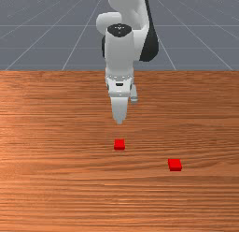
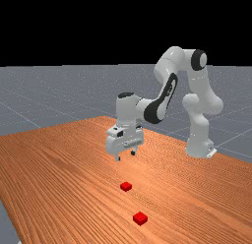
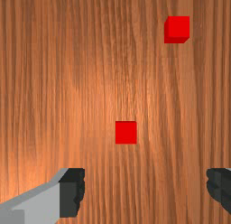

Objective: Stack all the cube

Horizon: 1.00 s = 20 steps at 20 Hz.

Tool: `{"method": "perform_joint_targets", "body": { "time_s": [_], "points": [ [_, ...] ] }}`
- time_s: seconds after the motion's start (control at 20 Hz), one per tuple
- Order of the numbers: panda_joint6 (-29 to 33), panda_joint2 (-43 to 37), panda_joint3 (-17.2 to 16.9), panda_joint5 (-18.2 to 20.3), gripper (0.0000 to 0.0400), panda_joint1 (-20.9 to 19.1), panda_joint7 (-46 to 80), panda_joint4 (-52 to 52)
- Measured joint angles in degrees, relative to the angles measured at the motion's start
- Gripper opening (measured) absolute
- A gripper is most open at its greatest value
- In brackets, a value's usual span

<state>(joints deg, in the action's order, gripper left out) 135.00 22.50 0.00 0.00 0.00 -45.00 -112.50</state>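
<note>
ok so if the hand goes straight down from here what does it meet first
Probably the red cube nearer the arm: it looks roughly beneath the open hand, so the fingers might pass either side of it. Depth leaves exact alignment unclear.

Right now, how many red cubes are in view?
2: one cube on the table near the gripper, another farther from it, toward the front view's right.

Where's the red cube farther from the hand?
That red cube lies in the front view's right half, nearer the camera than the other red cube.
</note>
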Motion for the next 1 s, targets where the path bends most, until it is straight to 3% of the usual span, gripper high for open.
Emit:
{"method": "perform_joint_targets", "body": {
  "time_s": [0.05,0.15,0.25,0.3,0.35,0.4,0.5,0.65,0.7,0.75,0.8,0.9,1.0],
  "points": [
    [0.0,0.0,0.0,0.0,0.0249,0.0,0.0,0.0],
    [-0.2,-0.3,-0.3,0.3,0.0344,0.2,1.7,-0.3],
    [-0.2,-0.5,-0.4,0.4,0.0379,0.2,2.4,-0.4],
    [-2.5,-5.5,-2.1,0.9,0.0232,0.7,11.1,-5.6],
    [-4.8,-9.7,-3.7,1.6,0.0142,0.7,20.1,-8.0],
    [-6.3,-12.4,-5.1,2.4,0.0087,0.5,29.6,-9.2],
    [-7.7,-14.6,-7.0,4.5,0.0033,0.6,49.7,-10.4],
    [-8.1,-15.5,-8.4,7.7,0.0007,1.3,73.9,-11.2],
    [-8.0,-15.5,-8.6,8.2,0.0161,1.3,77.0,-11.3],
    [-7.7,-15.2,-8.7,8.7,0.0255,1.4,78.9,-11.2],
    [-7.4,-14.4,-8.7,9.1,0.0312,1.4,80.1,-10.8],
    [-7.1,-10.9,-8.6,9.7,0.0368,1.4,81.1,-8.7],
    [-6.7,-7.4,-8.3,10.2,0.0388,1.4,81.5,-6.2]
  ]
}}
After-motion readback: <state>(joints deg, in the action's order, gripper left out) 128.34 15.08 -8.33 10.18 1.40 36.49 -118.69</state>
